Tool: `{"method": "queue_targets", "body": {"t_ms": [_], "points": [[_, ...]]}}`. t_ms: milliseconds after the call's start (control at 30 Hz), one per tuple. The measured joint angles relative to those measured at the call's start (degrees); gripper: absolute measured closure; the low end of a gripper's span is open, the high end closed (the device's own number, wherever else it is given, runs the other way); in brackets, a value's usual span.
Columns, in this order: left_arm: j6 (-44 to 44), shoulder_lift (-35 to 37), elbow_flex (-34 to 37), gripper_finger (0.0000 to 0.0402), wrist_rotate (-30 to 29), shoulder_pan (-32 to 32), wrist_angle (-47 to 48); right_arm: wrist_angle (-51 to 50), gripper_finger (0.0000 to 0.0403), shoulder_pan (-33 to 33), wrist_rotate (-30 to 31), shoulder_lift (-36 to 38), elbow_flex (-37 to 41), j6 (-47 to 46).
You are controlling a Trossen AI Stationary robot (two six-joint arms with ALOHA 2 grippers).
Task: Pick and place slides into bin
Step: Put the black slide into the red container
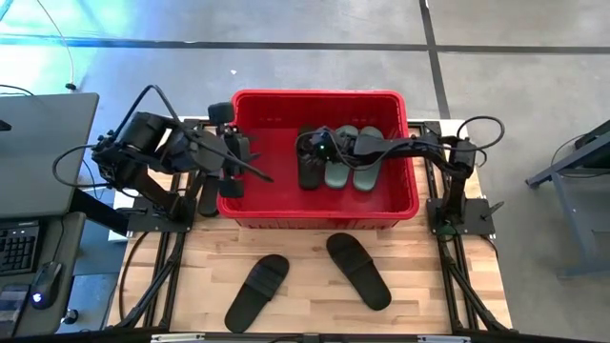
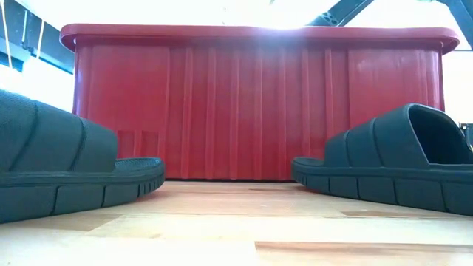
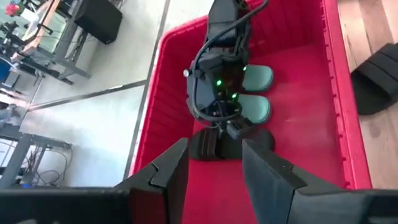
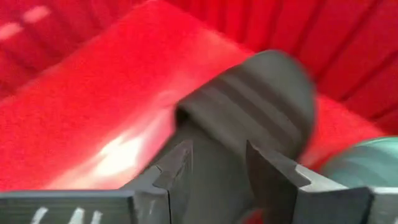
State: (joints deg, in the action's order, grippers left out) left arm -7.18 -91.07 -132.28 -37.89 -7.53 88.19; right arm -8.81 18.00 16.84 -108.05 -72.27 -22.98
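The red bin [image 1: 326,211] stands at the table's middle and fills the low view [image 2: 259,103]. On its floor lie one black slide [image 1: 310,171] and two sage-green slides [image 1: 338,171] [image 1: 368,171], side by side. My right gripper [image 4: 217,165] reaches in from the right and is open just over the black slide [image 4: 249,93]. It also shows in the high view [image 1: 315,148]. My left gripper [image 3: 214,168] is open and empty over the bin's left rim [image 1: 229,162]. Two black slides [image 1: 257,291] [image 1: 358,271] lie soles down on the table in front of the bin. My right gripper's open fingers [image 4: 177,171] stand over the black slide in the bin, pointing down at it. The slide lies flat on the bin floor. Whether the fingers touch it, I cannot tell.
Another black slide [image 1: 208,198] lies on the table left of the bin, under my left arm. The low view shows the two front slides [image 2: 66,166] [image 2: 392,166] with bare wood between them. A desk with a keyboard [image 1: 19,243] stands off the table's left.
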Motion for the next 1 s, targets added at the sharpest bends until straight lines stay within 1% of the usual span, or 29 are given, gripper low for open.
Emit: {"method": "queue_targets", "body": {"t_ms": [133,233,367,467,600,667,800,867,1000], "points": [[0.02,0.03,2.10,0.0268,0.78,0.00,0.55,0.14,0.0265,-1.70,-4.53,1.01,0.00,-0.85],[0.04,-0.06,2.77,0.0268,4.90,-0.01,0.60,0.80,0.0265,-4.35,-5.58,3.01,0.02,0.48],[-1.01,0.01,2.77,0.0268,11.14,-0.20,0.62,2.90,0.0265,-8.52,-0.02,7.73,0.02,4.53],[-4.16,0.01,2.77,0.0268,15.30,-1.90,0.80,5.79,0.0265,-10.98,2.16,12.63,0.02,9.22],[-7.19,0.01,2.77,0.0268,23.30,-6.70,1.19,5.60,0.0265,-13.95,2.58,18.64,0.02,12.93],[-6.38,-0.56,2.71,0.0268,25.42,-9.86,1.86,3.63,0.0265,-15.17,3.32,21.05,0.02,14.10],[-2.29,-3.26,2.73,0.0268,24.58,-16.85,1.85,-1.66,0.0265,-16.62,8.26,23.67,0.00,13.80],[-1.41,-4.87,2.73,0.0268,24.62,-20.39,1.87,-5.05,0.0265,-17.10,9.06,24.14,0.00,11.83],[-0.29,-9.09,2.74,0.0268,24.48,-26.95,1.85,-9.69,0.0265,-18.07,8.32,23.84,0.02,7.07]]}}
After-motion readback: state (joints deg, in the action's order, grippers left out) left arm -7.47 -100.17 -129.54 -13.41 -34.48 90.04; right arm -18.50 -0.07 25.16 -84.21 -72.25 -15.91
